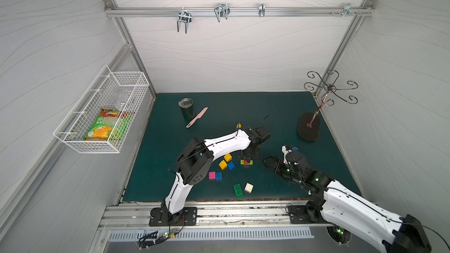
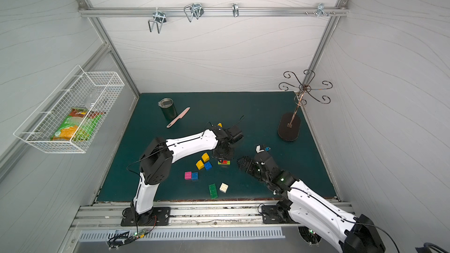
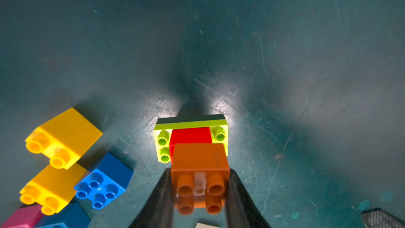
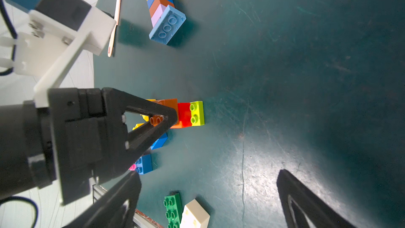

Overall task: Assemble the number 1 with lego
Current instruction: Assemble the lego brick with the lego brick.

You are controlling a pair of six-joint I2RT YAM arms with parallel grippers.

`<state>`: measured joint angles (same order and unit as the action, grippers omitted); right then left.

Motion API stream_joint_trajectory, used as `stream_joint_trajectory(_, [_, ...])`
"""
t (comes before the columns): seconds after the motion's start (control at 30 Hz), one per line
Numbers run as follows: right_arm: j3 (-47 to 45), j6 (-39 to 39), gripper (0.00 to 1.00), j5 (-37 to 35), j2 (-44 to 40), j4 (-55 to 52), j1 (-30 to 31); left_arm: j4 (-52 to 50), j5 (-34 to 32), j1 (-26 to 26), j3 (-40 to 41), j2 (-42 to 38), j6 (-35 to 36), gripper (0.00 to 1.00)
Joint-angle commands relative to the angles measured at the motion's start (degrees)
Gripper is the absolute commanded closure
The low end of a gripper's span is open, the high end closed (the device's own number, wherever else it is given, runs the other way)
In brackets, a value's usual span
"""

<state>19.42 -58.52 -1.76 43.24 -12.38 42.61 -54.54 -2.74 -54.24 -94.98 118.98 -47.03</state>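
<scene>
Studded orange brick (image 3: 199, 161) atop red brick (image 3: 189, 135) on lime brick (image 3: 163, 143); left tool (image 3: 199, 176) gripping it; right tool (image 4: 209, 173) spread wide.

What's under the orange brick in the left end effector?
A red brick sits directly under the orange brick, itself on the middle of a lime brick, whose end studs show. The red brick's studs are covered.

Pale grey wavy-lined walls (image 1: 231, 57) close me in. A metal rail (image 1: 304, 10) with hooks (image 1: 183, 21) crosses the back one. A white wire basket (image 1: 131, 83) hangs on the left one, beside my scuffed dark green mat (image 1: 219, 108).
</scene>
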Motion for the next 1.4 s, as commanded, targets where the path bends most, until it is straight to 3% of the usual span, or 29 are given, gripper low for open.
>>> stream_joint_trajectory(0.0, [-0.1, 0.1, 0.01, 0.5, 0.3, 1.1, -0.3, -1.0, 0.0, 0.3, 0.4, 0.3, -0.3, 0.92])
stream_joint_trajectory(0.9, [-0.2, 0.3, 0.01, 1.2, 1.1, 1.9, -0.6, 1.3, 0.0, 0.3, 5.6, -1.7, -2.1, 0.92])
stream_joint_trajectory(1.37, [-0.2, 0.3, 0.01, 1.4, 1.1, 1.8, -0.7, 1.0, 0.6, 1.4, 3.5, 4.7, -1.6, 0.93])
